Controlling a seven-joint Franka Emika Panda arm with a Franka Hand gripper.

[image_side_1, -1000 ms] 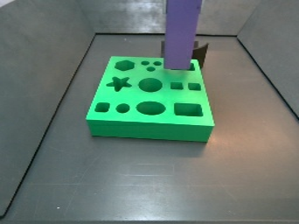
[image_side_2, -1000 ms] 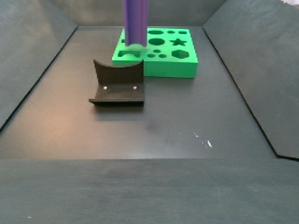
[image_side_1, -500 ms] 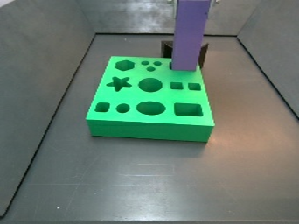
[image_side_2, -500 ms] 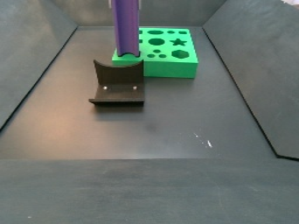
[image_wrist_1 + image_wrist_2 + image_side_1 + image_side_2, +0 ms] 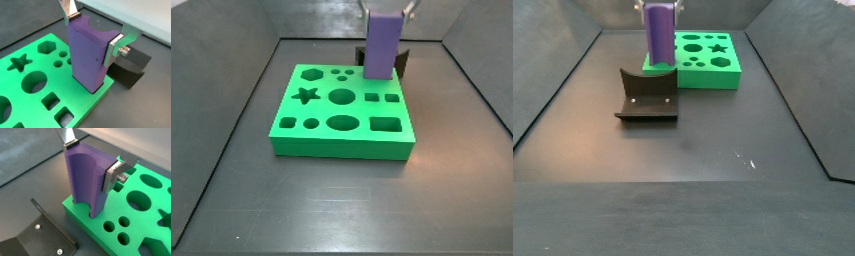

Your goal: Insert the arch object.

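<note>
The arch object is a tall purple column with a concave scoop along one side. My gripper is shut on its top end and holds it upright. It also shows in a wrist view and in both side views. Its lower end stands at the corner of the bright green board nearest the fixture and seems to sit in a hole there. The gripper shows at the top edge in both side views.
The dark L-shaped fixture stands on the floor right beside the board's corner. The board has several shaped holes. Grey walls ring the dark floor.
The purple arch object shifted towards the board's corner by the fixture and has come down. Its top and the gripper now show in the side views, while its lower end stays at board level.
</note>
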